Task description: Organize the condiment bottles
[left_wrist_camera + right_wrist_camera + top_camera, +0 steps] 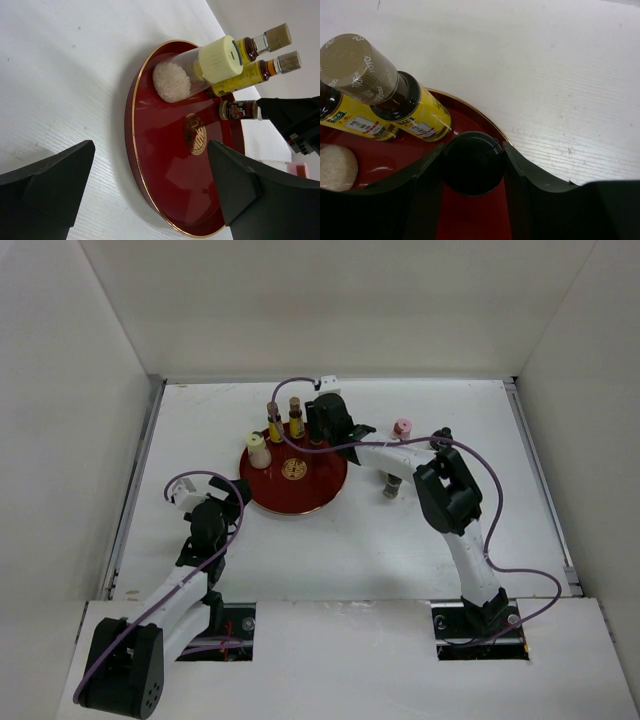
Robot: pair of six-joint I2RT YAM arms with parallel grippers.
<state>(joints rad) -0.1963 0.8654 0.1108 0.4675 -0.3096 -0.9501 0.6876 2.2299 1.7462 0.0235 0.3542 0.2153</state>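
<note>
On the round red tray [290, 512] stand two slim yellow bottles [274, 425] [296, 417] and a cream-white capped bottle [258, 450] along its far left. My right gripper [325, 435] is over the tray's far right part, shut on a dark-capped bottle [472, 162] that stands upright on the tray [480, 112], one finger on each side of the cap. The left wrist view shows that bottle [239, 109] with its red label below the fingers. My left gripper [150, 190] is open and empty at the tray's near left rim [131, 125]. A pink-capped bottle [402, 428] stands on the table to the right.
Another small dark-capped shaker [392, 487] stands on the table under my right forearm, right of the tray. White walls close in the table on the left, the back and the right. A purple cable loops over each arm.
</note>
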